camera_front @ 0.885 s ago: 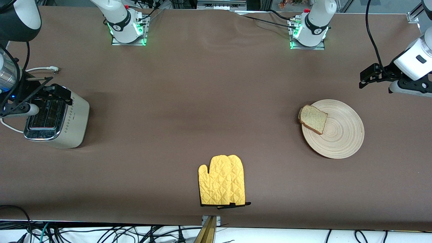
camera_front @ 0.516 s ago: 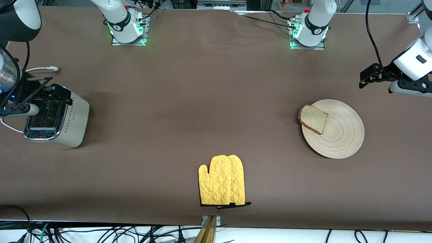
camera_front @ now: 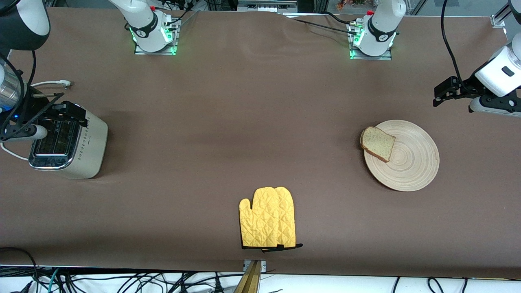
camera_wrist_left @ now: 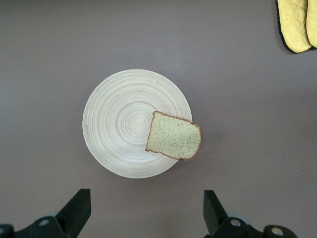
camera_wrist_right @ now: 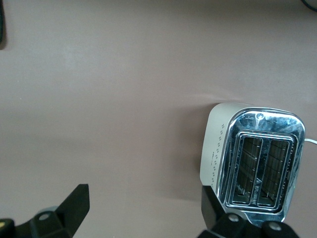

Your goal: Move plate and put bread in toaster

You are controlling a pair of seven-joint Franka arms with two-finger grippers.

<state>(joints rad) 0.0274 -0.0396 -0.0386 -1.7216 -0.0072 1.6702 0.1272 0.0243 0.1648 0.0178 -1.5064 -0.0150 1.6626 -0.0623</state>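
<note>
Plate (camera_front: 407,160) lies flat on the brown table (camera_front: 244,122) toward the left arm's end. Bread (camera_front: 378,143) rests on the plate's rim toward the right arm's end, one crust corner overhanging the cloth. Left wrist view confirms it: slice (camera_wrist_left: 174,142) lying flat, partly on the plate (camera_wrist_left: 119,124), partly off its edge.

Left gripper (camera_front: 445,91) hangs in the air over bare table beside the plate, at the table's left-arm end; wrist housing white, forearm entering from the frame edge. Its wrist camera looks straight down on the plate. Fingers (camera_wrist_left: 77,210) spread wide, nothing between them.

Toaster (camera_front: 67,146) stands upright at the right arm's end of the table, chrome top up, both slots empty. White cord (camera_front: 51,84) trails from it toward the robot bases. Right wrist view shows the toaster (camera_wrist_right: 252,158) from above.

Right gripper (camera_front: 61,112) is poised over the toaster's top, black fingers (camera_wrist_right: 74,203) parted and empty.

Yellow oven mitt (camera_front: 268,217) lies flat near the table edge closest to the front camera, about midway between the two ends, well apart from plate and toaster.
</note>
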